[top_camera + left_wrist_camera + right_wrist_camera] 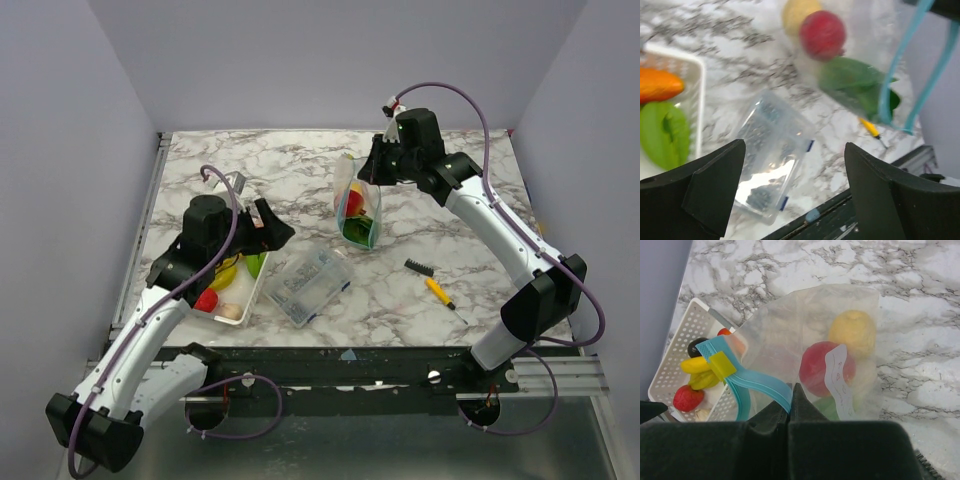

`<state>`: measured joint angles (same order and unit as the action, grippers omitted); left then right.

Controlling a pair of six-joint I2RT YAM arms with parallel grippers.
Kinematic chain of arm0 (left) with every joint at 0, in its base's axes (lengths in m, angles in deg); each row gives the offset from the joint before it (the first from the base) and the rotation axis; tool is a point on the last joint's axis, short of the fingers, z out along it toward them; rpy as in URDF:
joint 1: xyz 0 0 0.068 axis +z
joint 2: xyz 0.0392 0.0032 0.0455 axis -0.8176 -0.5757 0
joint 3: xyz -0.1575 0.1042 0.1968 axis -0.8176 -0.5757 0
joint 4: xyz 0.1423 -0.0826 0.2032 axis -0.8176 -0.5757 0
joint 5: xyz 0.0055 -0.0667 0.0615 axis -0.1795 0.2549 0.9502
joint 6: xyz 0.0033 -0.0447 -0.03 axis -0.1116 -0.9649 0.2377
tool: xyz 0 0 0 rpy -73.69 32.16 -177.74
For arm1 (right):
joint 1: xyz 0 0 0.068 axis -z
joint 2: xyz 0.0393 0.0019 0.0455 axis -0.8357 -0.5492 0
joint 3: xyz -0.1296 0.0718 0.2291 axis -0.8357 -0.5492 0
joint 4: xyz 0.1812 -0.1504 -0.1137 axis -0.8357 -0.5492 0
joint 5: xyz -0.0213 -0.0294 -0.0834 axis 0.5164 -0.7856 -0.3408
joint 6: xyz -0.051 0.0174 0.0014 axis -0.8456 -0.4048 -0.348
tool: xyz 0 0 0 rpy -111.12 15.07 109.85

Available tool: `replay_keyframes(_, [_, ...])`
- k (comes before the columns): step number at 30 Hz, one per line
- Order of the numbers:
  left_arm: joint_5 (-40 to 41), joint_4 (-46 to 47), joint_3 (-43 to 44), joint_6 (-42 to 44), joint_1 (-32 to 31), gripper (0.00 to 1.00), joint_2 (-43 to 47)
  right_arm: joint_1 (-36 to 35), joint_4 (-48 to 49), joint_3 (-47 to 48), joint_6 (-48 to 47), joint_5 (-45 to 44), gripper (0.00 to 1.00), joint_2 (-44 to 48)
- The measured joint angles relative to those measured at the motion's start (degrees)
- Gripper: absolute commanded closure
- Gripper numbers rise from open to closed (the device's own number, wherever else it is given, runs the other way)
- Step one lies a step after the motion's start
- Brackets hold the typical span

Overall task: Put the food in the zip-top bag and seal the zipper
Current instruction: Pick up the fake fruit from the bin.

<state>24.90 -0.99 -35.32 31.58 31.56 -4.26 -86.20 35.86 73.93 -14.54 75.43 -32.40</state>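
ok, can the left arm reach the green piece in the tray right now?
Probably yes: the left arm hangs over the white tray, jaws open and empty, and the green piece lies uncovered there, nothing on top of it.

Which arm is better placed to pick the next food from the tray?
Left: the left claw is open beside the tray; the right claw is shut on the zip-top bag's zipper.
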Motion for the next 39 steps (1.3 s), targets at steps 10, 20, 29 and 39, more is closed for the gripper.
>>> replay_keyframes(10, [26.0, -18.1, -8.9, -6.9, 2.8, 0.07, 6.1, 0.0, 0.0, -0.2, -0.7, -0.3, 1.00, 0.0])
replay_keyframes(20, [40.2, -27.5, -16.0, -21.7, 8.1, 0.02, 9.3, 0.0, 0.1, -1.6, -0.9, -0.3, 1.00, 0.0])
replay_keyframes(29, [43.3, -26.8, -15.6, -24.4, 13.9, 0.06, -2.4, 0.0, 0.5, -2.1, -0.8, -0.3, 1.00, 0.0])
replay_keyframes(39, [42.1, -26.6, -15.6, -26.3, 14.1, 0.42, -8.1, 0.0, 0.7, -2.1, -0.7, -0.3, 1.00, 0.0])
